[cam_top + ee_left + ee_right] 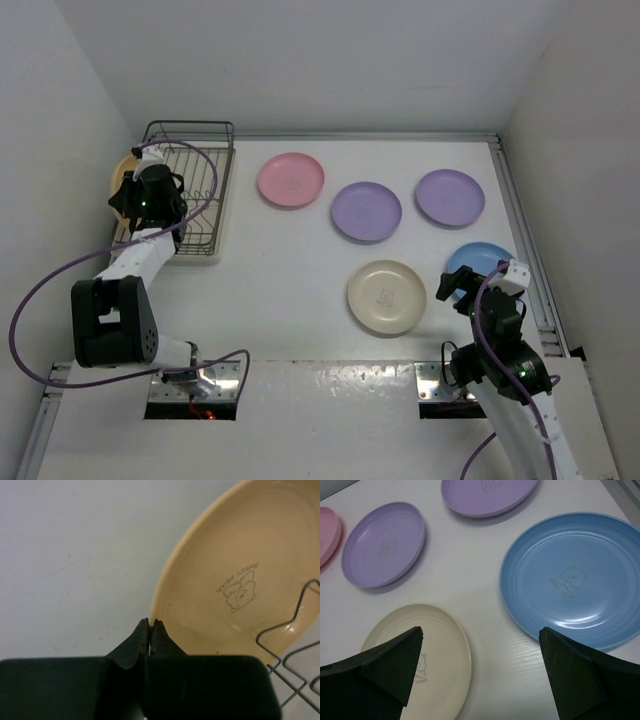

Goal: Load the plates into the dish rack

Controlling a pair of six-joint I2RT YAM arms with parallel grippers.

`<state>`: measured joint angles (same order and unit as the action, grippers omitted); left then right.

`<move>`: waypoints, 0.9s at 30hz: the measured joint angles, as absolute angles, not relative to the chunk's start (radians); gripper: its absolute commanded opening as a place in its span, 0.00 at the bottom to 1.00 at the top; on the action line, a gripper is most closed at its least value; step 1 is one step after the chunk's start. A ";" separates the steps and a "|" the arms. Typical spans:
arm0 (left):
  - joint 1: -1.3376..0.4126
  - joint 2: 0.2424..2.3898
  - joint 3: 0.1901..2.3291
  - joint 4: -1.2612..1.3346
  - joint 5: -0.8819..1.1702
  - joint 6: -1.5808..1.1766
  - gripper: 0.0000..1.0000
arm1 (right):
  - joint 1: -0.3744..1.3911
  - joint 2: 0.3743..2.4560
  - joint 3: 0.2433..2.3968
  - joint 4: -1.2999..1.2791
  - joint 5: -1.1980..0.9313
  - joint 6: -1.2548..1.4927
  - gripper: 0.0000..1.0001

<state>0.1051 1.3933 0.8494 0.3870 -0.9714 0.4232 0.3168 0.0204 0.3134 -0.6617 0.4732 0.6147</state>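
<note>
My left gripper [151, 622] is shut on the rim of the orange-yellow plate [240, 575] and holds it tilted at the left side of the dish rack [195, 190]; rack wires [287, 645] cross its lower edge. That plate peeks out behind the arm [124, 170]. The pink plate [290, 180], two lilac plates [366, 211] [450, 196], the cream plate [386, 296] and the light blue plate [478, 264] lie flat on the table. My right gripper [480, 635] is open and empty above the gap between the cream plate [440, 655] and the blue plate [575, 575].
White walls close in the table on the left, back and right. A metal rail [525, 240] runs along the right edge. The left arm's purple cable [40, 290] loops out over the near-left area.
</note>
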 measured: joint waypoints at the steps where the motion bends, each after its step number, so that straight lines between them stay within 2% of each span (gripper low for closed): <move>1: 0.105 1.398 0.849 0.360 -0.969 0.412 0.00 | 0.317 0.021 0.313 -0.661 0.473 0.612 0.99; 9: 0.108 1.425 0.856 0.295 -0.964 0.362 0.00 | 0.317 0.049 0.313 -0.660 0.473 0.605 0.99; 11: 0.112 1.425 0.858 0.287 -0.962 0.355 0.05 | 0.317 0.049 0.313 -0.660 0.473 0.605 0.99; 16: 0.119 1.424 0.868 0.263 -0.945 0.349 0.10 | 0.317 0.043 0.313 -0.660 0.474 0.605 0.99; 27: 0.126 1.416 0.893 0.200 -0.912 0.331 0.09 | 0.317 0.015 0.313 -0.660 0.491 0.606 0.99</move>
<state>0.1265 1.4158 0.8932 0.2001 -0.9119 0.3305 0.3168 0.0147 0.3130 -0.6601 0.4908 0.6056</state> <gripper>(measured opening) 0.096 0.994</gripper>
